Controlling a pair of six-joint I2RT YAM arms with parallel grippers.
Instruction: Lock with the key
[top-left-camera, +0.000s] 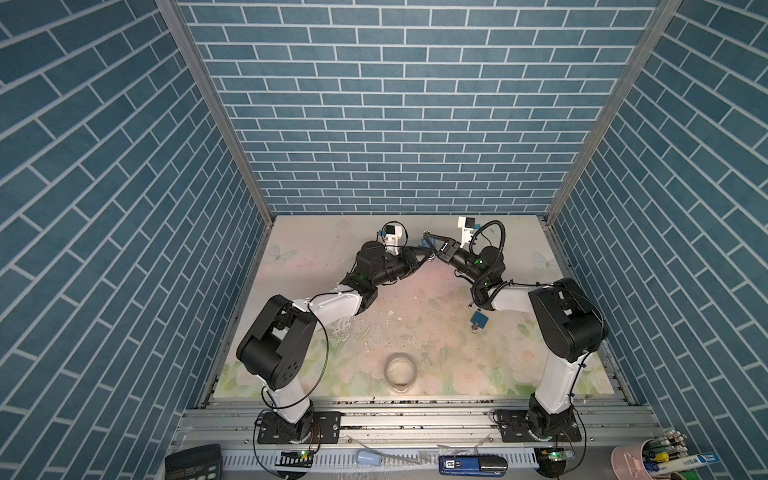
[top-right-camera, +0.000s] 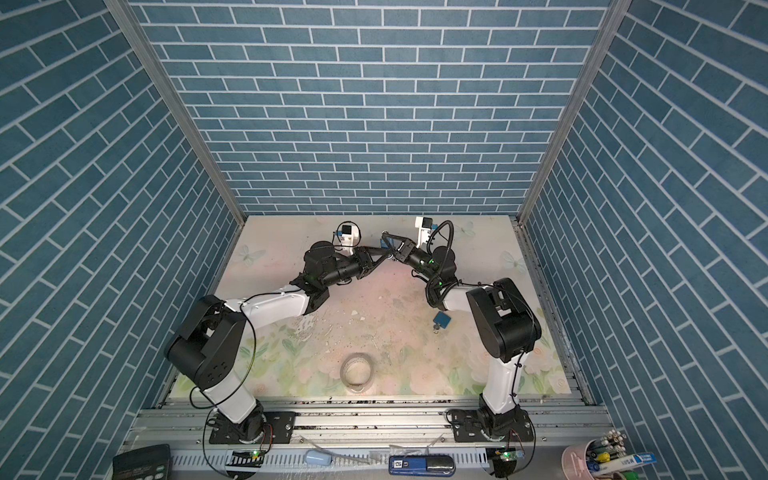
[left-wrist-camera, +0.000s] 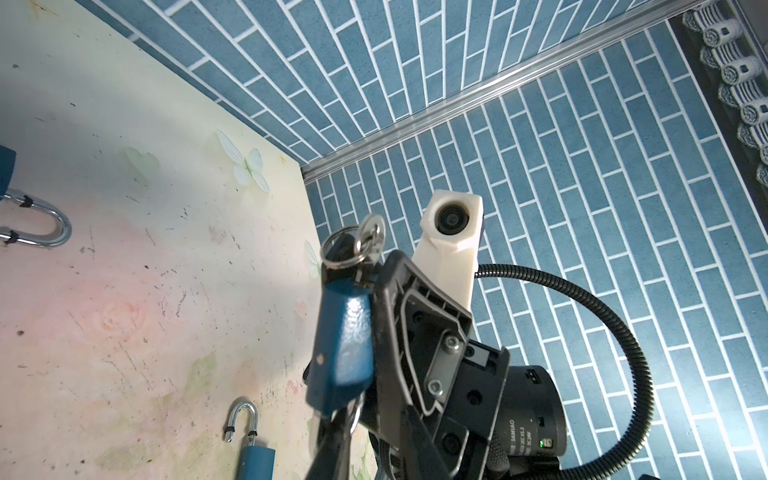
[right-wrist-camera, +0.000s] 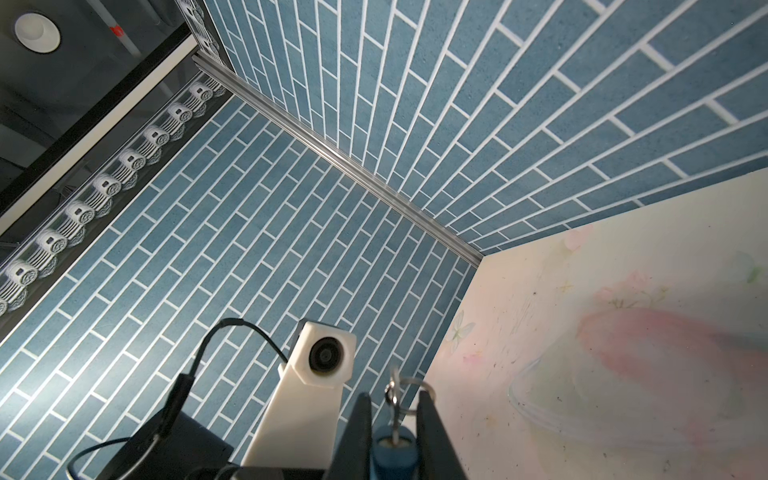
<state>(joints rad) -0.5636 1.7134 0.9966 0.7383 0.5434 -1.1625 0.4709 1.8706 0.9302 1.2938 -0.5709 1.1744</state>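
So, mid-task, not locked yet as far as I can see. The right gripper (right-wrist-camera: 395, 409) is clamped on the blue padlock (right-wrist-camera: 392, 453), 1 jaw on each side of the body. It holds the lock in the air above the tabletop (top-left-camera: 316, 257), near the middle of the far edge.

Done: the key (right-wrist-camera: 395, 432) sits in the keyhole, with its key ring (right-wrist-camera: 409, 395) hanging free off the end.

Left, my read: press the shackle home if it's open, turn the key, pull it out. I can't confirm the shackle state. The left wrist view shows a silver loop (left-wrist-camera: 354, 417) at the end of the body away from the key, half hidden.

The left gripper (top-left-camera: 427, 257) points in at the lock with its fingers drawn narrow. I can't tell if it's fully closed or pinching anything.

Around:
- 1 spare padlock (left-wrist-camera: 257, 457) lies flat with its shackle swung open.
- A 2nd padlock (left-wrist-camera: 6, 170) is cut off by the frame edge, so I can't tell its state.
- In a top view 1 padlock (top-left-camera: 478, 321) lies by the right forearm.
- The tape roll (top-left-camera: 400, 371) sits near the middle of the front edge.

All of these are well apart from the work. The real obstruction is crowding: the 2 wrists are nose to nose, and the gripper frames hide the shackle end in both top views.
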